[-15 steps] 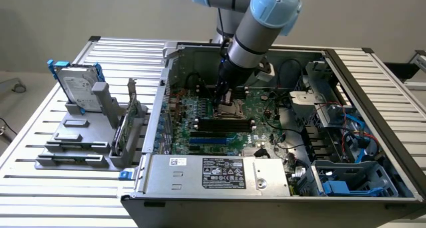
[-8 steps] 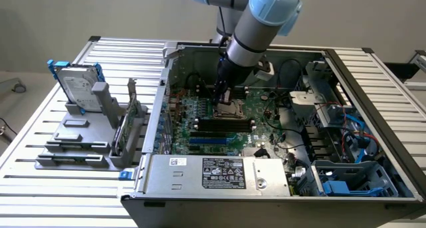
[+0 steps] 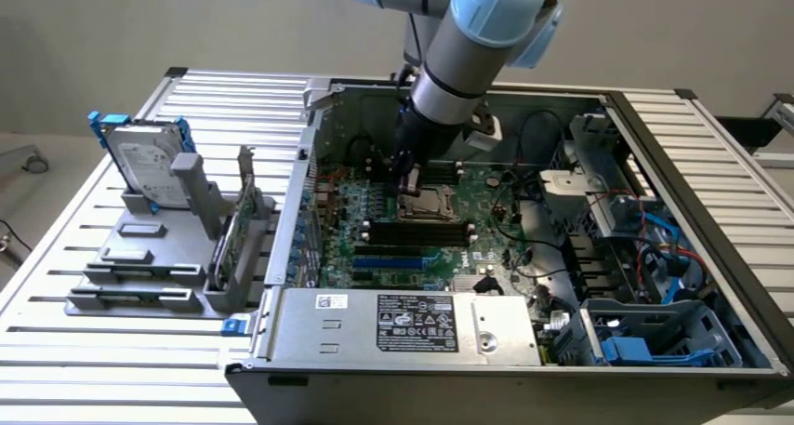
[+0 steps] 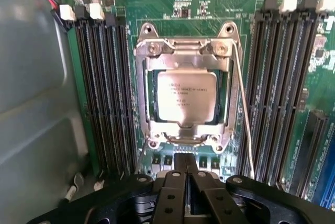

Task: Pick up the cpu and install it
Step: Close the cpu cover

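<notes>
peeked through the wrist view and found the cpu (image 4: 186, 96) lying flat inside the socket (image 4: 149, 130), silver top facing up with some small print on it. saw the socket's metal frame closed in around all four edges of the chip, screws at the corners. could not tell whether that frame was latched or just resting there. noticed a thin wire lever (image 4: 242, 109) running along one side of the socket, between it and the ram slots (image 4: 280, 88), with more black slots on the opposite side.

found the gripper (image 4: 187, 177) clenched tight, both black fingers (image 4: 172, 195) pressed together with nothing pinched between them. caught it hanging just beside the socket's edge, clear of the cpu. could not tell if the tips touched the board (image 4: 178, 4).

over in the exterior view, spotted the arm (image 3: 459, 62) reaching in from the top middle of the frame into the open case (image 3: 496, 388), with its tip low over the centre of the frame, right by the socket. also spotted a hard drive (image 3: 139, 160) with a blue bracket standing upright in a grey stand (image 3: 137, 276) at the exterior view's left, well apart from the case. found a psu (image 3: 416, 327) along the case's lower edge and the whole lot parked on a slatted metal table (image 3: 99, 378).
</notes>
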Robot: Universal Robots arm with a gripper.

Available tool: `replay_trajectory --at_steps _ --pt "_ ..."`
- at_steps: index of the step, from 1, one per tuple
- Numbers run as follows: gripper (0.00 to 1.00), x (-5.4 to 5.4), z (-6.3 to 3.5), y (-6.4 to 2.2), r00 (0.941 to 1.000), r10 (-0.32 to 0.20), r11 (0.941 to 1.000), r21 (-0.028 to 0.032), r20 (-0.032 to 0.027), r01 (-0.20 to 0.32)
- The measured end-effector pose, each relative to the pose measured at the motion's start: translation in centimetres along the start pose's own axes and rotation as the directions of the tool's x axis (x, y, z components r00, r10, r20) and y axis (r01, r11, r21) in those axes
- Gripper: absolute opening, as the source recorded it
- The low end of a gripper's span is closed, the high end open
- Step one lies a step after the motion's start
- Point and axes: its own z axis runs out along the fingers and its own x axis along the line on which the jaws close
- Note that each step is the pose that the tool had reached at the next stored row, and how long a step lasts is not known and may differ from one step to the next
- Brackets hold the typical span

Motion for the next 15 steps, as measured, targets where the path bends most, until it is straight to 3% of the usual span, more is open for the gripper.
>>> replay_trajectory --at_steps 4,9,15 --pt "0.11 -0.1 -0.33 -0.82 1.0000 -0.001 1.0000 0.0001 -0.0055 0.001" --pt "0.11 -0.1 -1.60 -1.54 0.9999 -0.001 1.0000 0.0003 -0.0104 0.001" --pt "0.11 -0.1 -1.64 -1.55 0.9996 -0.005 1.0000 0.0008 -0.0279 0.005"
